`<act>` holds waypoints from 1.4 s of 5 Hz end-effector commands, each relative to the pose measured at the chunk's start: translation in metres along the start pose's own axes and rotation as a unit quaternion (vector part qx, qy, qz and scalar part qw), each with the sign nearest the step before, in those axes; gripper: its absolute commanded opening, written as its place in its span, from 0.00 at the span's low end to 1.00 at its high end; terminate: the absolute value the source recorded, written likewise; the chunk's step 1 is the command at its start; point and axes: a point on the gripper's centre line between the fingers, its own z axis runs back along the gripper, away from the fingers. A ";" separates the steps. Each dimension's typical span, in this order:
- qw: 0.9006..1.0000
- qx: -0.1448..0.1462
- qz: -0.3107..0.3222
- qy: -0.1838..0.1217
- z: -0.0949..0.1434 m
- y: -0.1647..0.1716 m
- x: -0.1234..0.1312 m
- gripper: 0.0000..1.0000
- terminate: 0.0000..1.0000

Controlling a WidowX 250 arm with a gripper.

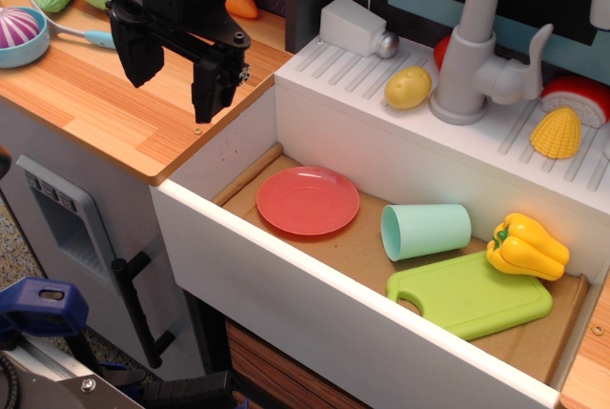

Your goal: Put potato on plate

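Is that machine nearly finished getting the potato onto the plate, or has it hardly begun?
Hardly begun. Nothing looks done: the potato sits on the ridged ledge beside the faucet, and the plate lies bare in the sink basin. Nothing is in hand either; the pincer hangs open and empty over the wooden counter, away from both. What is left: reaching the potato, gripping it, carrying it down and setting it on the plate.

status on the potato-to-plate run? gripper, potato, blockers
Gripper open, empty, over the wooden counter left of the sink. Potato on the sink's back ledge beside the faucet, untouched. Plate empty in the basin. No blockers seen.
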 end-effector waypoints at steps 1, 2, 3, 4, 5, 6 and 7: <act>1.000 0.000 0.000 0.000 0.000 0.000 0.000 1.00 0.00; 0.999 0.002 -0.017 -0.033 -0.008 -0.015 0.034 1.00 0.00; 0.998 -0.021 -0.023 -0.052 -0.008 -0.026 0.063 1.00 0.00; 0.996 -0.038 -0.040 -0.071 -0.019 -0.042 0.089 1.00 0.00; 0.992 -0.039 -0.045 -0.107 -0.029 -0.065 0.111 1.00 0.00; 0.989 -0.051 -0.061 -0.124 -0.032 -0.075 0.127 1.00 0.00; 0.984 -0.049 -0.073 -0.154 -0.036 -0.086 0.144 1.00 0.00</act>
